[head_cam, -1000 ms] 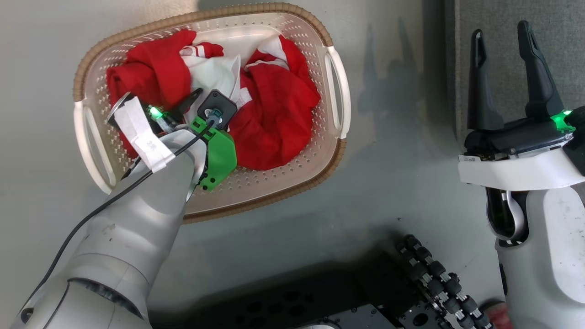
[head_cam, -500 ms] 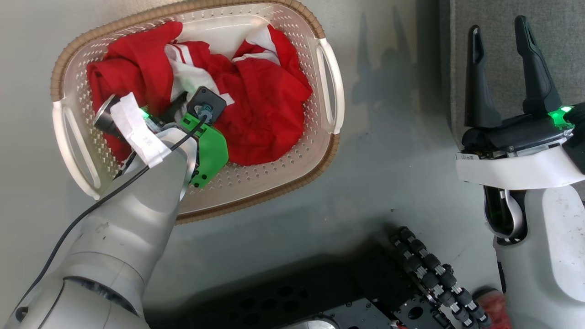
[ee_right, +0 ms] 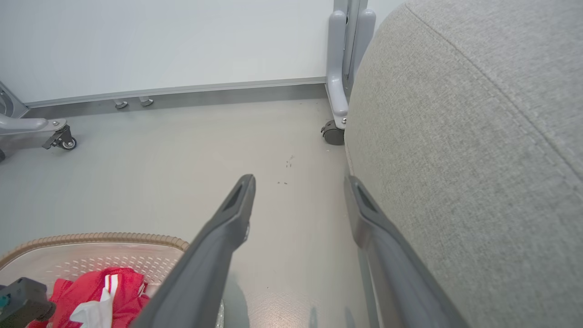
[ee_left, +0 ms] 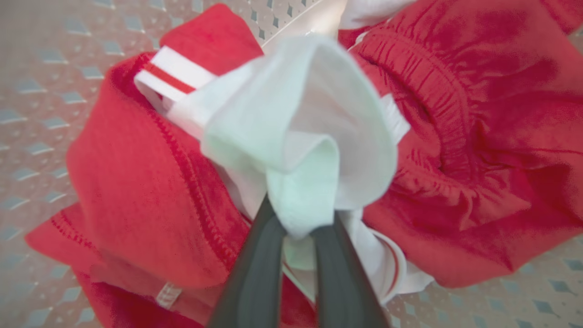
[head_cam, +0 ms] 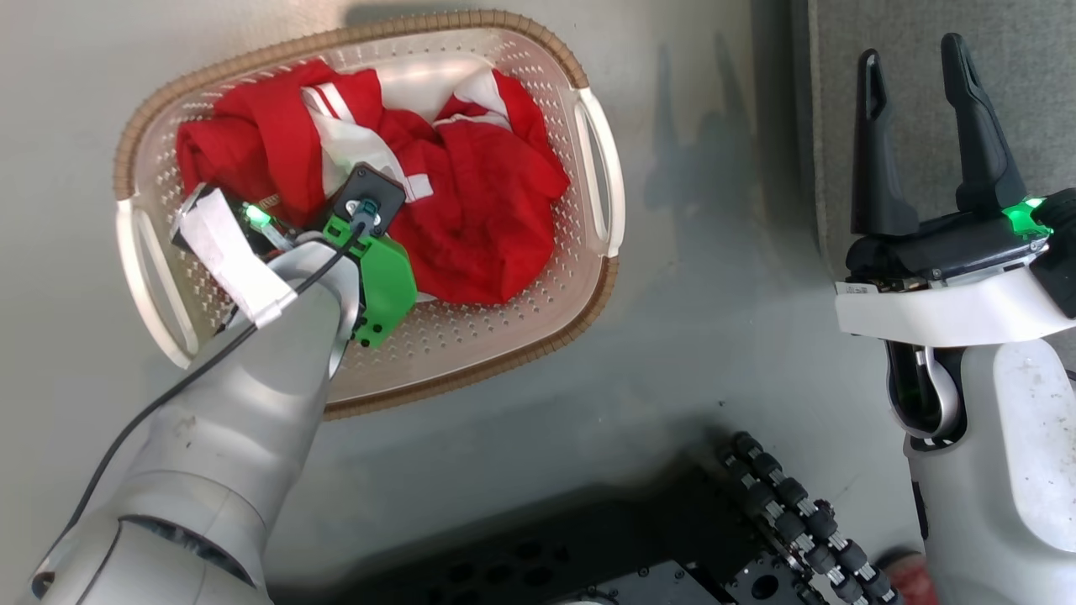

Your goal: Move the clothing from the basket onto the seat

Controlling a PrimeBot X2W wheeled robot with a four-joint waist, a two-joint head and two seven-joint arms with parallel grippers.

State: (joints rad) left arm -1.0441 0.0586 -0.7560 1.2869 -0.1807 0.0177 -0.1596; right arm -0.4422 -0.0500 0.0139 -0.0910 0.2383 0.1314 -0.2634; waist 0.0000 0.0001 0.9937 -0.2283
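Early stage, nothing on the seat yet. Left gripper is clenched on a white fold of the red-and-white fabric garment; in the left wrist view that fold bunches up just past the two dark fingers. The rest of the garment lies crumpled inside the cream perforated plastic basket with a brown woven-look rim, on the grey floor. Right gripper is spread apart and empty, at the edge of the grey upholstered fabric seat cushion, which sits well apart from the basket. Grasp looks done. Left to do, as I judge it: lift the garment clear, carry it across, release it on the cushion.
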